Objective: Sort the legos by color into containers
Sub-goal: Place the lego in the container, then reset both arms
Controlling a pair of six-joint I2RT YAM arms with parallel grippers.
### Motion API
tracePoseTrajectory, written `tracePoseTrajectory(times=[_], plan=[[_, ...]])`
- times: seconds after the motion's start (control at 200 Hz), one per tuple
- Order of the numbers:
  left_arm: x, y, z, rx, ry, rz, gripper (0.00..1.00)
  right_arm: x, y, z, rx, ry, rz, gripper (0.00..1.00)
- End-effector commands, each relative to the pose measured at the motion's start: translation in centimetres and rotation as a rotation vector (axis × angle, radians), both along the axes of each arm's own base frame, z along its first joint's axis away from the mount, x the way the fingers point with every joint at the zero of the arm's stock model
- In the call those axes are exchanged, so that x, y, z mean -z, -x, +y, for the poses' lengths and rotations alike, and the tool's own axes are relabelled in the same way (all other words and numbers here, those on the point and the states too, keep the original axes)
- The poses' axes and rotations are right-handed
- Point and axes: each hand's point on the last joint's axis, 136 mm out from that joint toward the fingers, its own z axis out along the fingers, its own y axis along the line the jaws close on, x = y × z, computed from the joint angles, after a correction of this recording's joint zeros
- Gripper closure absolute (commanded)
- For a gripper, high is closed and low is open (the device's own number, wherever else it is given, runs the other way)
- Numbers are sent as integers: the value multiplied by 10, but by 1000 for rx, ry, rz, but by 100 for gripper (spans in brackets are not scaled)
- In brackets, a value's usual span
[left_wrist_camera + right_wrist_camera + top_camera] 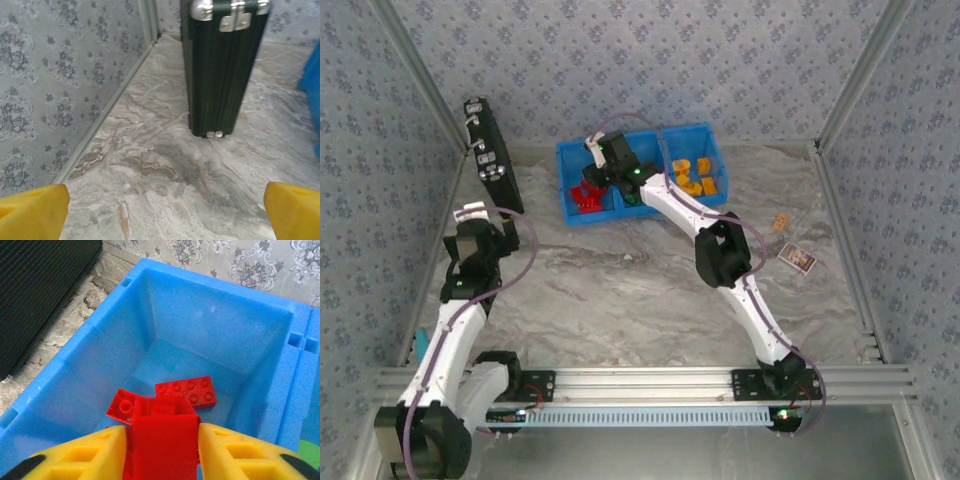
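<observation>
Right wrist: red lego (164, 432) between right hand (162, 446) fingers, above container (210, 325)

**Counts.** 1 blue tray (215, 310) with 3 compartments; 3 red legos (186, 390) distinguishable; orange-yellow legos (695, 178) too small to count; 1 black case (490, 155); 2 arms, left (460, 300) and right (740, 280); 1 tan piece (781, 222); 1 printed card (796, 259).

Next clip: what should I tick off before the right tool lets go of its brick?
1. Right tool grips a red brick: ok.
2. It hangs over the tray's left compartment: ok.
3. Red bricks lying there match the colour: ok.
4. Left tool open, empty, facing the black case: ok.
5. Small orange piece loose on the table is a lego: cannot tell.
</observation>
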Motion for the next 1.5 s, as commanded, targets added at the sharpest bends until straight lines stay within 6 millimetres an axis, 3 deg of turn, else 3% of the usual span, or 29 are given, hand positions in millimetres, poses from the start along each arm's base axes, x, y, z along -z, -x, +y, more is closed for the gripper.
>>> tracePoseTrajectory(times=[0.0,0.15,0.26,0.36,0.455,0.48,0.64,0.835,0.935,1.055,1.075,1.21,1.294,1.494], plan=[[-8,-9,18,-135,42,-141,0,-2,4,-4,-23,32,9,48],[17,-7,25,-181,40,-163,0,-7,10,-6,-56,4,6,33],[29,-1,29,-204,18,-165,0,-12,13,-8,-86,-15,8,28],[31,-1,25,-185,17,-220,0,-31,17,-15,-103,-25,-12,20],[34,-10,21,-151,4,-263,0,-58,30,-26,-136,-15,-44,2],[35,-14,18,-131,-2,-258,0,-65,34,-32,-134,-7,-56,1],[57,-36,3,-31,-6,-230,0,-103,58,-88,-55,61,-123,1],[88,-59,-16,93,-18,-182,0,-134,98,-174,137,141,-229,1],[98,-74,-42,217,-61,-121,0,-136,123,-215,205,163,-260,1],[105,-73,-46,238,-65,-112,0,-143,152,-259,294,176,-283,1],[105,-74,-47,243,-59,-103,0,-133,158,-265,302,188,-272,1],[109,-81,-45,265,-16,-73,0,-132,192,-300,351,182,-373,1],[111,-85,-43,286,31,-56,0,-115,209,-324,399,159,-446,1],[111,-86,-43,300,49,-51,0,-59,218,-403,627,65,-476,1]])
